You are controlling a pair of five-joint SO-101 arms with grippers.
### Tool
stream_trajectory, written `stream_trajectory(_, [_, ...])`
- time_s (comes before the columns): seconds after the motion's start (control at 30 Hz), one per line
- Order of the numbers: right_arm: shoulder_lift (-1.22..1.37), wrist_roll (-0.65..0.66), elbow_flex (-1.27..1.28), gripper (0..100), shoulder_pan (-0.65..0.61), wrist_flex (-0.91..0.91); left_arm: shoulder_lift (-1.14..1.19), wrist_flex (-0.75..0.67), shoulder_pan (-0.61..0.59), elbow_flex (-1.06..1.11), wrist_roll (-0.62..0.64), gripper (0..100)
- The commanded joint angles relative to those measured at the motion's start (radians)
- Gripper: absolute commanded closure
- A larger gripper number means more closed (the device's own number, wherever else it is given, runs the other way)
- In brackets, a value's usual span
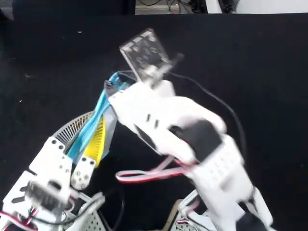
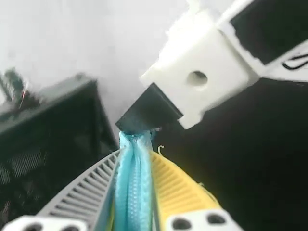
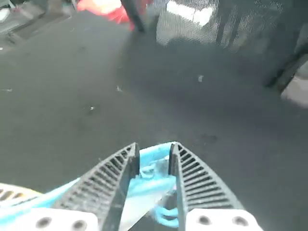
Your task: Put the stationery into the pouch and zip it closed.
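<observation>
High view: the left gripper (image 1: 97, 118) comes in from about 8 o'clock. Its grey and yellow fingers are pressed together on the blue pouch (image 1: 102, 98). The pouch is a narrow strip that runs up toward 1 o'clock, above the black table (image 1: 250, 57). The right gripper (image 1: 114, 85) reaches in from 5 o'clock and meets the far end of the pouch.

In the left wrist view, the left gripper (image 2: 135, 159) pinches the pouch (image 2: 132, 192) along its zipper edge, and the dark tip of the right gripper (image 2: 147, 110) touches the end.

In the right wrist view, the right gripper (image 3: 154, 154) has its jaws part open around the blue fabric (image 3: 144, 187).
</observation>
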Motion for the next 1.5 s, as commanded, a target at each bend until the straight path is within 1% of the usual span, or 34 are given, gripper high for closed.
stream_trajectory(0.0, [-0.119, 0.109, -0.07, 87.4, 0.117, 0.041, 0.015, -0.054, 0.094, -0.068, -0.08, 97])
stream_trajectory(0.07, [-0.166, 0.14, -0.07, 87.2, 0.172, 0.087, 0.009, -0.051, 0.101, -0.044, -0.091, 97])
stream_trajectory(0.1, [-0.185, 0.146, -0.068, 85.9, 0.187, 0.118, 0.009, -0.026, 0.091, -0.042, -0.091, 97])
stream_trajectory(0.17, [-0.208, 0.152, -0.074, 80.9, 0.189, 0.181, 0.009, 0.054, 0.071, -0.039, -0.091, 97])
stream_trajectory(0.23, [-0.222, 0.169, -0.077, 75.8, 0.192, 0.206, 0.009, 0.127, 0.067, -0.03, -0.091, 97])
stream_trajectory(0.3, [-0.223, 0.166, -0.059, 74.5, 0.189, 0.21, 0.008, 0.196, 0.051, -0.016, -0.091, 97])
stream_trajectory(0.4, [-0.202, 0.157, 0.007, 78.3, 0.186, 0.161, 0.008, 0.302, 0.005, -0.016, -0.091, 97])
stream_trajectory(0.53, [-0.136, 0.038, 0.159, 79.7, 0.126, 0.037, 0.008, 0.358, -0.012, -0.016, -0.087, 97])
stream_trajectory(0.6, [-0.111, 0.034, 0.22, 79.7, 0.083, -0.005, 0.008, 0.374, -0.012, -0.016, -0.087, 97])
stream_trajectory(0.7, [-0.114, 0.037, 0.229, 79.7, 0.058, -0.014, 0.008, 0.422, -0.002, -0.036, -0.087, 97])
stream_trajectory(0.77, [-0.128, 0.1, 0.225, 79.8, 0.06, -0.005, 0.008, 0.462, -0.002, -0.068, -0.089, 97])
stream_trajectory(0.87, [-0.142, 0.293, 0.223, 79.8, 0.055, 0.1, 0.008, 0.528, -0.002, -0.116, -0.091, 97])
stream_trajectory(0.93, [-0.14, 0.394, 0.225, 79.7, 0.038, 0.172, 0.008, 0.566, -0.002, -0.136, -0.091, 97])
stream_trajectory(1.07, [-0.165, 0.463, 0.206, 79.7, 0.017, 0.236, 0.008, 0.598, -0.002, -0.133, -0.091, 97])
stream_trajectory(1.23, [-0.263, 0.563, 0.194, 79.6, 0.014, 0.308, 0.008, 0.66, -0.002, -0.137, -0.091, 97])
stream_trajectory(1.33, [-0.294, 0.519, 0.229, 78.9, -0.044, 0.299, 0.008, 0.664, -0.002, -0.139, -0.091, 97])
stream_trajectory(1.47, [-0.295, 0.397, 0.305, 69.7, -0.095, 0.201, 0.008, 0.663, -0.002, -0.133, -0.091, 97])
